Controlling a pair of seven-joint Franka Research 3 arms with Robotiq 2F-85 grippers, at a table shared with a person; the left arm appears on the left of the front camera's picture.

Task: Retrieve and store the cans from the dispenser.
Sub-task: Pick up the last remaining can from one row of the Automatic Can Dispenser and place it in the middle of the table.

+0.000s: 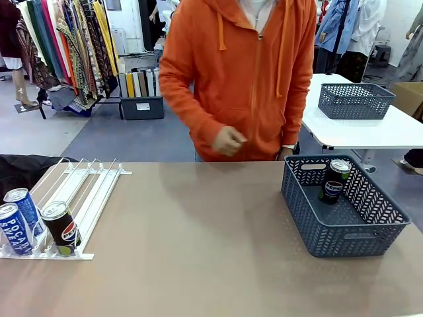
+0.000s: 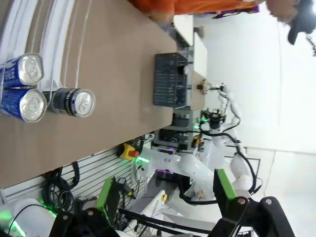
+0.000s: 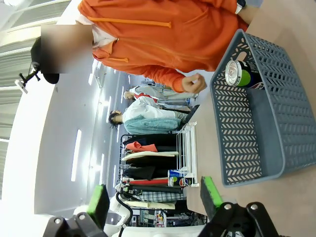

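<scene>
Your left jaws spread, empty; blue and black slim aluminium cans (image 2: 27, 104) in white rail dispenser (image 2: 52, 34), upper left of frame, well apart. Right jaws released, empty.

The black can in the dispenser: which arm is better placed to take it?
Probably the left. The black can stands in the dispenser on the robot's left, and the open left gripper has it in view.

a pale brown worktop (image 1: 211, 264) is shown in a shop-like room. a grey floor (image 1: 39, 135) is seen beyond it. a rack of colourful garments (image 1: 73, 46) is placed far left, with a dark bin (image 1: 142, 105) just beside it. a white table (image 1: 370, 135) bearing a grey lattice basket (image 1: 355, 100) is set at the right.
</scene>
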